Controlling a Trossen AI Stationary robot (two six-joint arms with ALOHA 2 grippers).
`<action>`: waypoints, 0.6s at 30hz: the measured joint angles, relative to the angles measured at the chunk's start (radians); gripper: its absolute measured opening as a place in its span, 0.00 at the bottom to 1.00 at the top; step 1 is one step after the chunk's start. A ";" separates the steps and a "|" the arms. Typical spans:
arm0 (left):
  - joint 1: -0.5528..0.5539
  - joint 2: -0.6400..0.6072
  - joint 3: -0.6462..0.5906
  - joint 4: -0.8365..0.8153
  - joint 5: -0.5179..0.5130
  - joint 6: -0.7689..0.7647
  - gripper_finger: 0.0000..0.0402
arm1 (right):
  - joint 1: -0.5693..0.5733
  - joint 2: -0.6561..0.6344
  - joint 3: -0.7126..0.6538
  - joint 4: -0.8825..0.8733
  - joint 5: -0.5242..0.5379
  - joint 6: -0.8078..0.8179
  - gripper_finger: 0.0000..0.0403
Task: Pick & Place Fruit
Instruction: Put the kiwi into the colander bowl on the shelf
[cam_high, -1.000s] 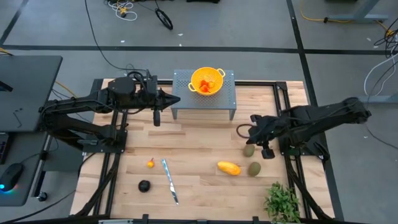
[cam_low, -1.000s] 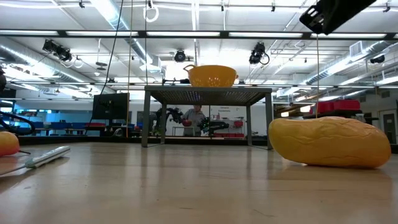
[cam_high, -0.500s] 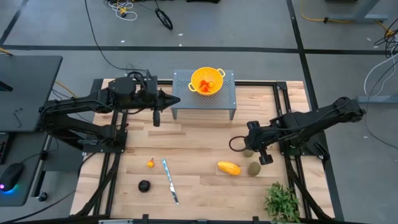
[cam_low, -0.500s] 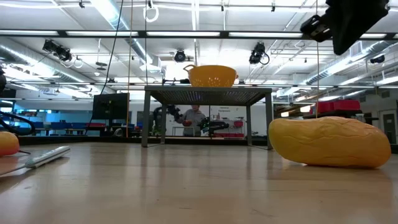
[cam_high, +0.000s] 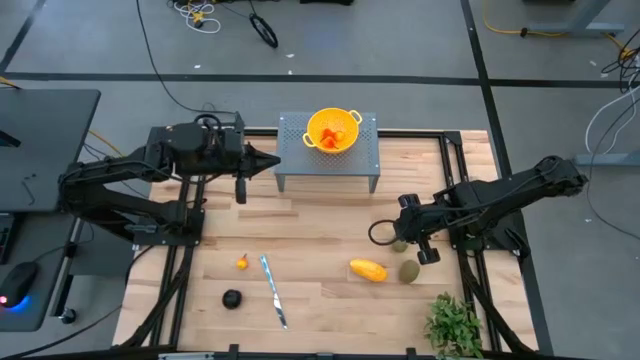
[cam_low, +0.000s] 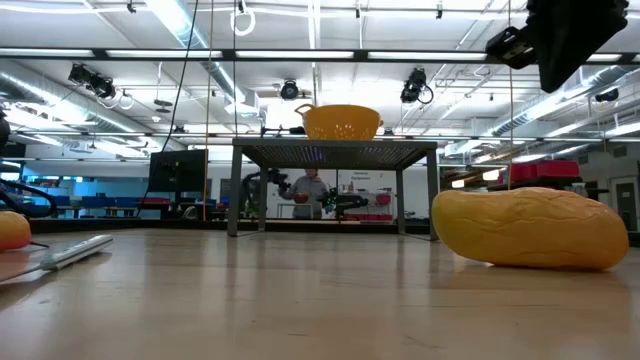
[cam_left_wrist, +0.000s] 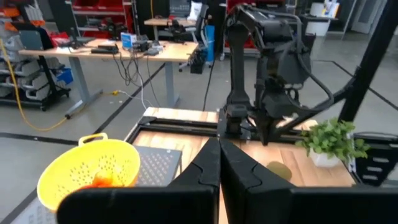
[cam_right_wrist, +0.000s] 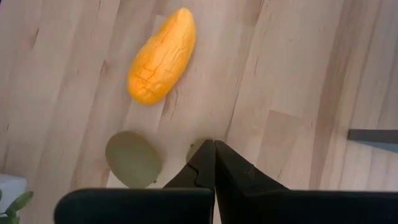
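A yellow colander (cam_high: 333, 130) holding orange-red fruit stands on a grey perforated stand (cam_high: 295, 135) at the far middle. On the table lie a yellow-orange oblong fruit (cam_high: 368, 270), two olive-green ovals (cam_high: 409, 271) (cam_high: 401, 246), a tiny orange piece (cam_high: 242, 263) and a dark round fruit (cam_high: 232, 298). My right gripper (cam_right_wrist: 214, 146) is shut and points steeply down over one green oval (cam_right_wrist: 194, 149), most of which its fingers hide. It hangs above the table in the low view. My left gripper (cam_left_wrist: 219, 149) is shut and held level, left of the stand.
A slim silver knife (cam_high: 272, 290) lies between the tiny orange piece and the oblong fruit. A leafy plant (cam_high: 455, 325) stands at the near right corner. Dark frame rails (cam_high: 455, 160) run along the table's sides.
My right gripper has tipped further downward and sunk a little, moving toward the table's left and near edge until it stands over the green oval. It has kept still for the last half second. The fruit has not moved.
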 joint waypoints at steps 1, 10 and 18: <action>0.000 -0.007 0.000 -0.011 0.005 0.000 0.00 | 0.000 0.000 0.000 0.000 0.000 0.000 0.01; 0.000 -0.068 0.000 -0.042 0.015 0.026 0.00 | 0.000 0.015 -0.021 -0.013 -0.005 0.000 0.01; 0.000 -0.073 0.000 -0.042 0.015 0.026 0.00 | 0.000 0.016 -0.163 0.075 -0.027 0.000 0.01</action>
